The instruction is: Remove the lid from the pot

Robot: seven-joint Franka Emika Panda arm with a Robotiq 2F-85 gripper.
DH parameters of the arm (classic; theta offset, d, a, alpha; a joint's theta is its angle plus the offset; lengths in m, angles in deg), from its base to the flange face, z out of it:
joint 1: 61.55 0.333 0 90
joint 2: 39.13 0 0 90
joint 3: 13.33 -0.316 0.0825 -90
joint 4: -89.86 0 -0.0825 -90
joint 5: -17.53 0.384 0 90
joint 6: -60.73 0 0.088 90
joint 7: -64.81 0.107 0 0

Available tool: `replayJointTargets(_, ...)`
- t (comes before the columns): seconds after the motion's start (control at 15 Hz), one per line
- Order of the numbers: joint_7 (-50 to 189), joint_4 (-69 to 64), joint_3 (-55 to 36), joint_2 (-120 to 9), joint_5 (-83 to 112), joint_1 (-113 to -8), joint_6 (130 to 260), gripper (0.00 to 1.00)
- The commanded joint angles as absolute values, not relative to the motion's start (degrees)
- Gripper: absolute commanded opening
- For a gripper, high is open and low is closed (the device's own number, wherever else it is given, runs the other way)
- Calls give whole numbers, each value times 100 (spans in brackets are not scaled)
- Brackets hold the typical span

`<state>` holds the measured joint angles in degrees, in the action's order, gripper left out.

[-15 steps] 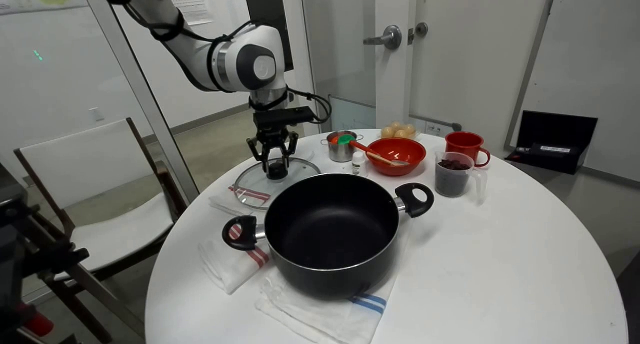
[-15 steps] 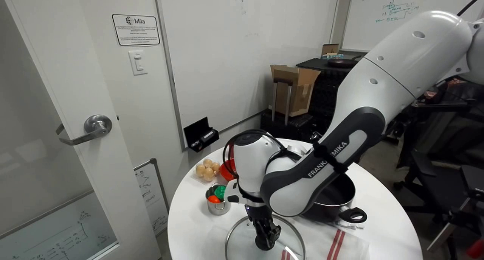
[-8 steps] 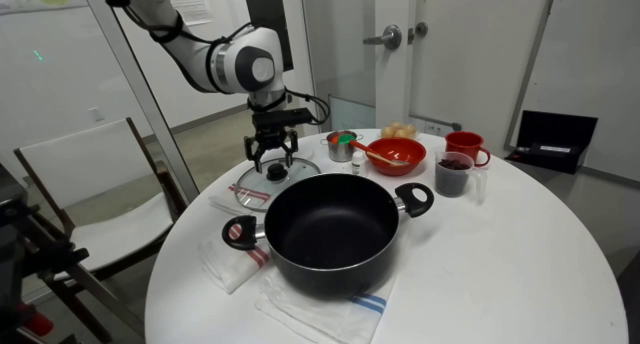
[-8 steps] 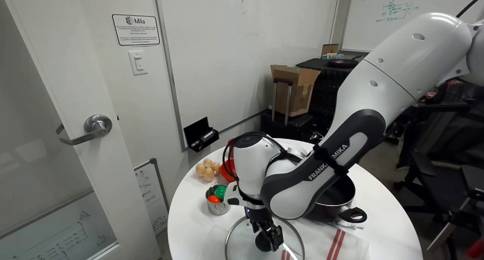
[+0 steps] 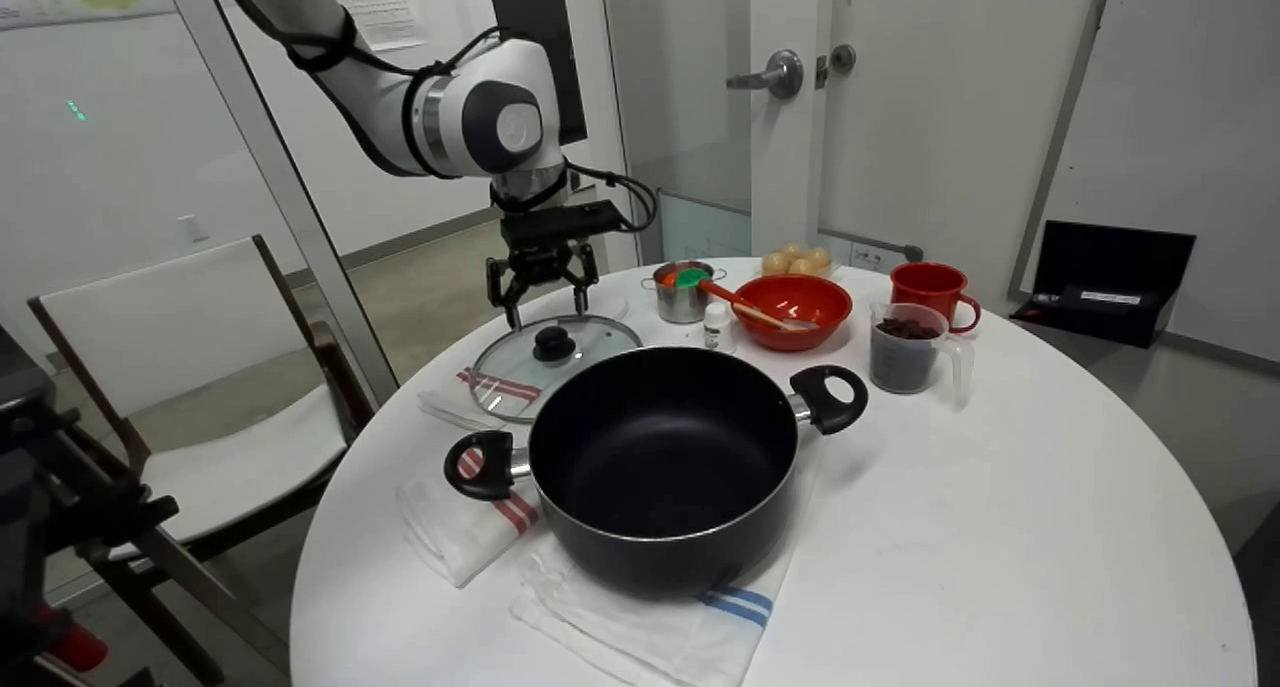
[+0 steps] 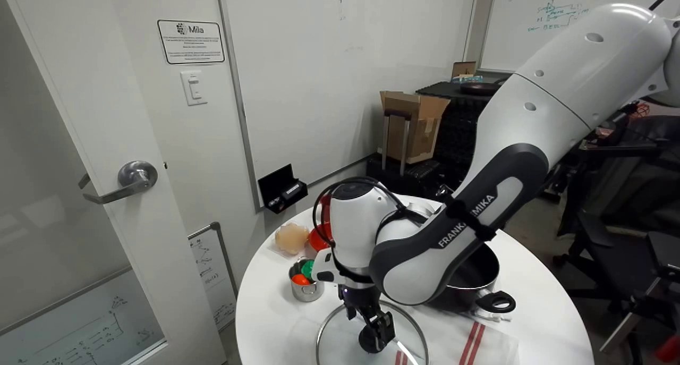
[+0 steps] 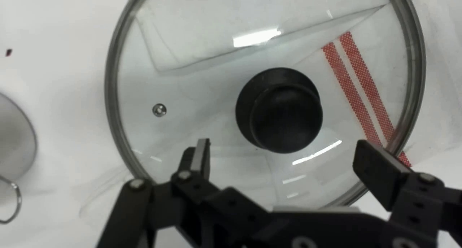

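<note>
The lid (image 5: 603, 345), a clear glass disc with a metal rim, lies on the table beside the pot, partly over a red-striped towel. Its dark knob (image 7: 287, 120) stands free of my fingers. Just above the lid is my gripper (image 5: 547, 315), its jaws spread wide with nothing held; in the wrist view the fingertips (image 7: 203, 150) stand to either side of the knob, apart from it. The black pot (image 5: 680, 562) sits uncovered on a blue-striped towel, its inside bare. In an exterior view my arm hides part of the pot (image 6: 478, 269).
Behind the pot stand a small steel pot (image 5: 682, 302) with a green utensil, a white bottle (image 5: 717, 327) and a red bowl (image 5: 790, 317). A measuring cup (image 5: 903, 357) and a red mug (image 5: 925, 289) are further right. The pot's side handle (image 5: 483, 464) sticks out near the lid.
My gripper has opened and let go of the lid's knob. It has risen slightly, clear of the knob. The lid and the pot have stayed where they were.
</note>
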<state>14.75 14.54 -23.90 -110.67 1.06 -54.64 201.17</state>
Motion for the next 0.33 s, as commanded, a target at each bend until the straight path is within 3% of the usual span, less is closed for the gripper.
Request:
replayJointTargets(0.0,1606,498,-2405,-10434,43,-5502,20695,100)
replayJointTargets(0.27,1774,-538,-2366,-9800,-7,-5454,21573,100)
